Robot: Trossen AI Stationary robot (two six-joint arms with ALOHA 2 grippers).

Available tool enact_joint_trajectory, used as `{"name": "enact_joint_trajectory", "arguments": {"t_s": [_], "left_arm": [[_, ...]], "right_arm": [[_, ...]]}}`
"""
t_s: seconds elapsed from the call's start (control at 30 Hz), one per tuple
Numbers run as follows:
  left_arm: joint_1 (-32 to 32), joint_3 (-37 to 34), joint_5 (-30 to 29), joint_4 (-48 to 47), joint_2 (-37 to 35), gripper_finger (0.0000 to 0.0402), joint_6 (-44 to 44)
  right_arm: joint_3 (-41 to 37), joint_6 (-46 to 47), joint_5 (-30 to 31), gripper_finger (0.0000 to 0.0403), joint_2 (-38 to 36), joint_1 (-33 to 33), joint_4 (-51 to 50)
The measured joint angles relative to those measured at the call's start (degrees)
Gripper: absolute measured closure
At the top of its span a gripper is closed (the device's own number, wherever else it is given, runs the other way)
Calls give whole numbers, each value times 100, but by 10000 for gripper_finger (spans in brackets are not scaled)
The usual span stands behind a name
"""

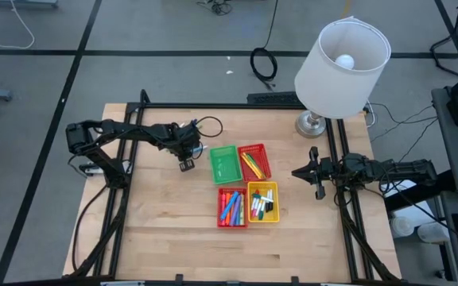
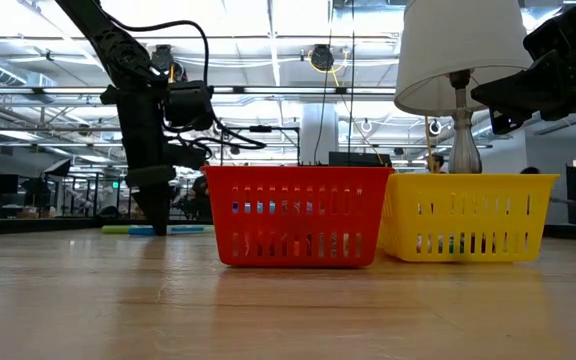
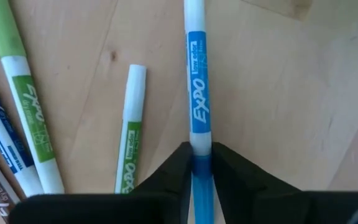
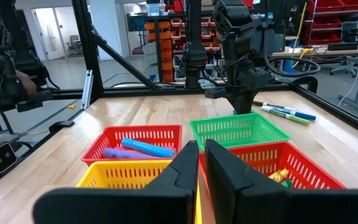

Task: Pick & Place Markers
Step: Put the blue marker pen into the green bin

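A blue marker [image 3: 199, 93] with a white body and a blue label lies on the wooden table, left of the green basket [image 1: 224, 163]. My left gripper [image 3: 202, 168] points down over it [image 1: 186, 164] and is shut on its blue end. Two green markers [image 3: 30, 106] [image 3: 129, 143] and other loose ones lie beside it on the wood. My right gripper [image 4: 201, 162] waits shut and level at the table's right side [image 1: 299, 171], touching nothing. My left gripper pinches the blue marker's blue cap end [image 3: 202, 163] between its two fingers [image 3: 173, 171]. The fingers come from above, pointing steeply down, and lie across the marker. The marker lies flat on the table, its white end pointing away from the fingers.
Four small baskets stand together mid-table: green, a red one [image 1: 254, 161] with yellow and orange markers, a red one [image 1: 231, 206] with blue and pink markers, and a yellow one [image 1: 262, 201]. A lamp [image 1: 342, 56] stands at the far right. Bare wood lies near the front edge.
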Motion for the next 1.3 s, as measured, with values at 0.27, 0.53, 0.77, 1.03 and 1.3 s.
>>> {"name": "enact_joint_trajectory", "arguments": {"t_s": [0.27,0.53,0.77,1.03,1.3], "left_arm": [[0,0,5,-5,-2,371,-1],[0,0,5,-1,-2,345,-31],[0,0,6,10,-2,353,-38],[2,-5,-297,-210,-192,368,54],[-16,-4,-598,-721,-911,345,-566]], "right_arm": [[2,-2,0,385,0,-2,2],[1,-1,0,385,-2,-2,1],[1,-2,0,385,-1,-2,0],[1,-1,1,385,0,-2,0],[1,0,0,385,-1,-2,1]]}}
